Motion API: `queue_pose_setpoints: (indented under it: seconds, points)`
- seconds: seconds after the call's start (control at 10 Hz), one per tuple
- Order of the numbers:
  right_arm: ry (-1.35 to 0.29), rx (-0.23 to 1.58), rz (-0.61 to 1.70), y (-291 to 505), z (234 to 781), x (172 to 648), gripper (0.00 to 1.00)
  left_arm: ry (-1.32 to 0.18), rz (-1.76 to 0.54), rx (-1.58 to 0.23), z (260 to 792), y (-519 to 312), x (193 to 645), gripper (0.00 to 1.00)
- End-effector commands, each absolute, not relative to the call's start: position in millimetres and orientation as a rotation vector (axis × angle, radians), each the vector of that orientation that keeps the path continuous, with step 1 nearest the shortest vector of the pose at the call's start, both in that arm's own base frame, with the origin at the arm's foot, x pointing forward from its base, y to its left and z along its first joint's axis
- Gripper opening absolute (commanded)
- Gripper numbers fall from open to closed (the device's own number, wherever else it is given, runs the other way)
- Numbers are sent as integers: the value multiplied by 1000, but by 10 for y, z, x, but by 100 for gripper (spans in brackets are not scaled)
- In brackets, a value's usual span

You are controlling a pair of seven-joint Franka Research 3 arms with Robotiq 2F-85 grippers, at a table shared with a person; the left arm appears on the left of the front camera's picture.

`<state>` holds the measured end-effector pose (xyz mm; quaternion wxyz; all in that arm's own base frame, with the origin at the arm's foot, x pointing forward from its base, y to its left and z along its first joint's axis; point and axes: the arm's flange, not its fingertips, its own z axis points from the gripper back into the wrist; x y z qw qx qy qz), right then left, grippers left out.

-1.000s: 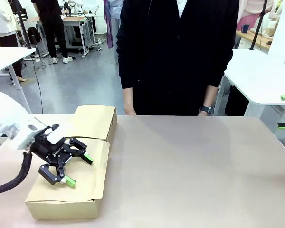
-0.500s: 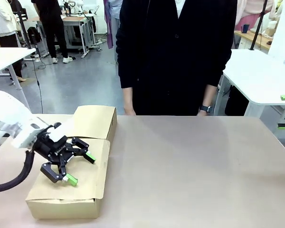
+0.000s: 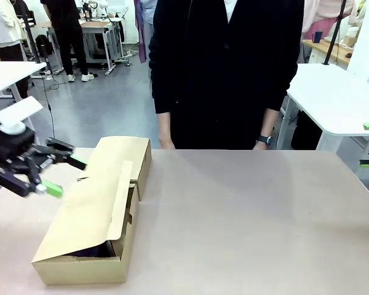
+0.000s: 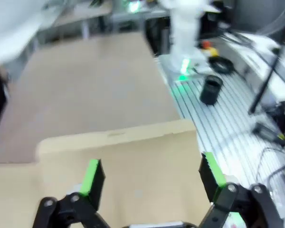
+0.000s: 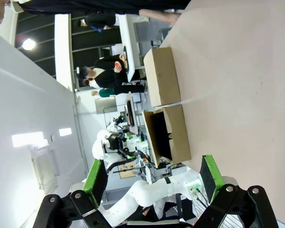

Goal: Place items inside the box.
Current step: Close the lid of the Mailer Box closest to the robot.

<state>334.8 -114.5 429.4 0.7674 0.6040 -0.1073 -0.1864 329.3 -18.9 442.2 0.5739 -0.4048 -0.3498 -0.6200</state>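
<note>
The left gripper (image 3: 49, 175) is spread apart, holding nothing, near the table's (image 3: 246, 215) left edge. Just beside it sits the long tan cardboard box (image 3: 89, 236), its lid flap (image 3: 95, 206) partly raised (something dark inside). The right gripper (image 5: 152, 178) is wide apart too.

The lid flap (image 3: 95, 206) hides most of the box (image 3: 80, 270) interior; the dark contents are unidentifiable.

Right gripper (image 5: 152, 175) with green pads spread wide and empty above the tan table (image 5: 237, 80), long box (image 5: 168, 135) near its edge, lid flap up, shorter cardboard box (image 5: 162, 76) just beside it.
</note>
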Motion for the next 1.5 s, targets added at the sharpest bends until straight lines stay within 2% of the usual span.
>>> queue_pose_setpoints:
  seconds: [0.0, 0.1, 0.2, 0.3, 0.5, 0.8, 0.9, 1.4]
  points:
    - [-241, 1327, -406, -1138, 4328, 3353, 100, -698, -1173, -927, 4248, -221, 2288, 100]
    - [-241, 1327, -406, -1138, 4328, 3353, 100, -627, -1073, -959, 4300, -102, 2301, 100]
    - [-241, 1327, -406, -1138, 4328, 3353, 100, -462, -982, -1109, 4309, 48, 2327, 100]
    - [-241, 1327, -406, -1138, 4328, 3353, 100, -398, -847, -1215, 4249, 169, 2378, 100]
    - [-241, 1327, -406, -1138, 4328, 3353, 100, -453, -555, -1315, 4089, 400, 2557, 100]
    - [-241, 1327, -406, -1138, 4328, 3353, 100, -713, -221, -1051, 3940, 914, 2718, 100]
    - [-241, 1327, -406, -1138, 4328, 3353, 100, -499, -433, -1244, 4157, 1048, 3002, 100]
    - [-241, 1327, -406, -1138, 4328, 3353, 100, -499, -433, -1244, 4157, 1048, 3002, 100]
